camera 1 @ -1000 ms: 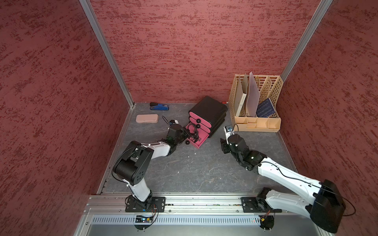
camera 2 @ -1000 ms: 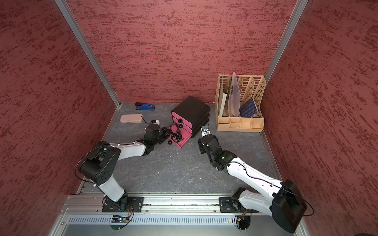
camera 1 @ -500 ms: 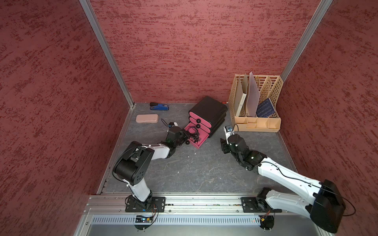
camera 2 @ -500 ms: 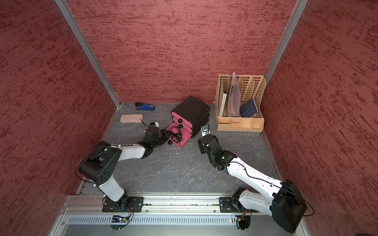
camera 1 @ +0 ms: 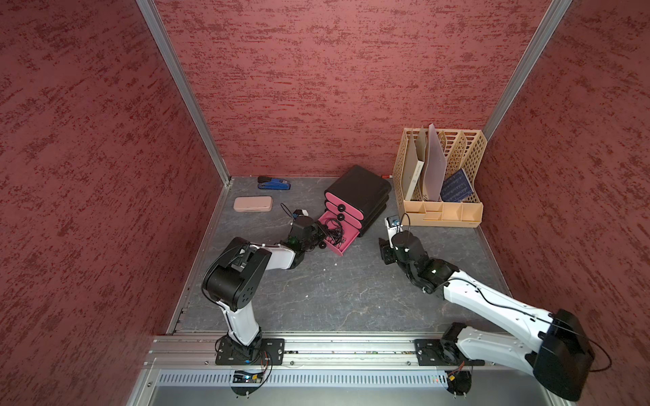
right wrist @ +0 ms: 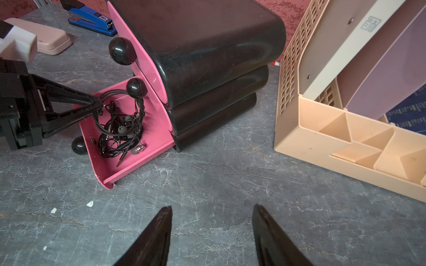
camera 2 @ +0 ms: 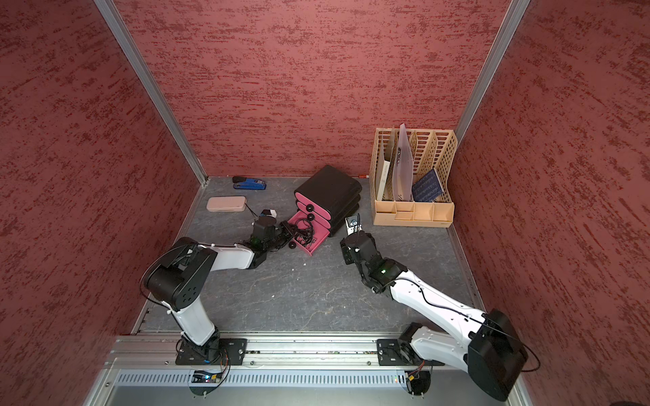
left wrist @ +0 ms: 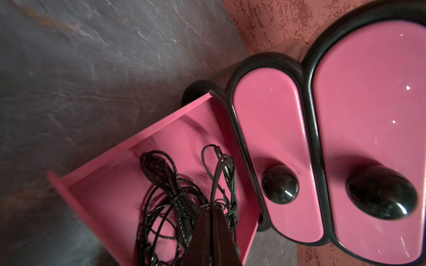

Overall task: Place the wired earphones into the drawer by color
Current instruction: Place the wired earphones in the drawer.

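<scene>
Now the left gripper (right wrist: 98, 104) is pinched together on a cable loop of the tangled black wired earphones (right wrist: 119, 131). These lie in the one open pink plastic drawer (right wrist: 143, 159), the lowest of three. The separate bundles cannot be counted. The right gripper (right wrist: 212, 208) hangs half apart, empty, above the grey stone-patterned counter (right wrist: 207, 179).

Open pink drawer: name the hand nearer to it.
Left. The left hand sits shut inside the drawer among the black earphones; the right hand hangs open over the table, apart.

From high above we overlook the whole table (camera 1: 334, 288); from the left wrist we closely face the open drawer (right wrist: 138, 165).
</scene>
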`<state>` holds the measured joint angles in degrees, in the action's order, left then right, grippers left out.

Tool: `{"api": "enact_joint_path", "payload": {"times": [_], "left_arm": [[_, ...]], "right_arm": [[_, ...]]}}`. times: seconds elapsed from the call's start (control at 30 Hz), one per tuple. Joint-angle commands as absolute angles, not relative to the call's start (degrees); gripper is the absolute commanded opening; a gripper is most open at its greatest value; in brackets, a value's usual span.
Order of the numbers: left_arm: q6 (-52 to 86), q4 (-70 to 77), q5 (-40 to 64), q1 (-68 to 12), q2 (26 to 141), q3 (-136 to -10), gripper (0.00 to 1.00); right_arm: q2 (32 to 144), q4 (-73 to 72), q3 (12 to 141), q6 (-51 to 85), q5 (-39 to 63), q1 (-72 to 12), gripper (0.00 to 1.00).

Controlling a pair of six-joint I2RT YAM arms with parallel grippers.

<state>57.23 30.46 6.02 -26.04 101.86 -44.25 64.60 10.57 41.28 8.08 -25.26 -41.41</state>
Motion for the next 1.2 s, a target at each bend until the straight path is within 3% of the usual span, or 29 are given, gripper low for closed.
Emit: {"api": "enact_joint_path", "payload": {"times": [0.0, 0.9, 0.93, 1.0, 1.1, 1.17], "left_arm": [[57.1, 31.4, 7.1, -26.1, 103.1, -46.7, 0.0], [57.6, 31.4, 11.1, -26.5, 107.2, -50.9, 0.0], [57.6, 31.4, 11.3, -26.4, 107.0, -50.6, 0.05], [57.6, 31.6, 12.1, -25.9, 106.3, -50.0, 0.26], [57.5, 31.6, 13.0, -25.1, 104.9, -48.8, 0.4], [57.5, 31.6, 13.3, -24.5, 103.7, -47.9, 0.43]], "right_arm": [[63.8, 9.6, 40.8, 8.3, -26.5, -41.3, 0.6], [63.6, 9.7, 40.8, 8.3, -26.5, -41.3, 0.6], [63.6, 9.7, 40.8, 8.2, -26.5, -41.3, 0.6], [63.6, 9.7, 40.7, 8.2, -26.5, -41.3, 0.6], [63.6, 9.7, 40.8, 8.4, -26.4, -41.3, 0.6], [63.6, 9.7, 40.8, 8.3, -26.4, -41.3, 0.6]]}}
